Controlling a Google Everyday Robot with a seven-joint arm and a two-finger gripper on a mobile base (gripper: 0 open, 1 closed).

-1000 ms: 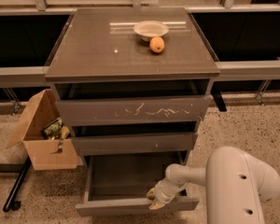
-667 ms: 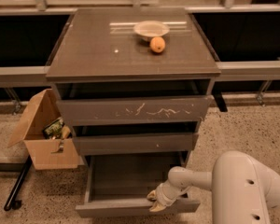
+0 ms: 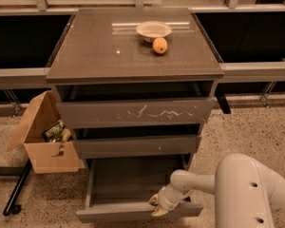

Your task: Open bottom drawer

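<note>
The bottom drawer [image 3: 118, 213] of the grey-brown cabinet is pulled out, showing its shallow grey interior [image 3: 133, 179]. Its plain flat front runs along the bottom of the camera view. My gripper [image 3: 157, 206] is at the top edge of that front, right of its middle, on the end of my white arm [image 3: 247, 189], which comes in from the lower right. Above it sit the medium drawer front [image 3: 137, 146] and the wide top front with white scratches [image 3: 135, 112].
A white bowl [image 3: 153, 30] and an orange [image 3: 159, 45] stand on the cabinet top. An open cardboard box [image 3: 45, 139] with items stands on the speckled floor left of the cabinet. A black pole [image 3: 16, 189] lies by it.
The drawer has slid a little further out toward the camera, and my gripper has moved with its front edge.
</note>
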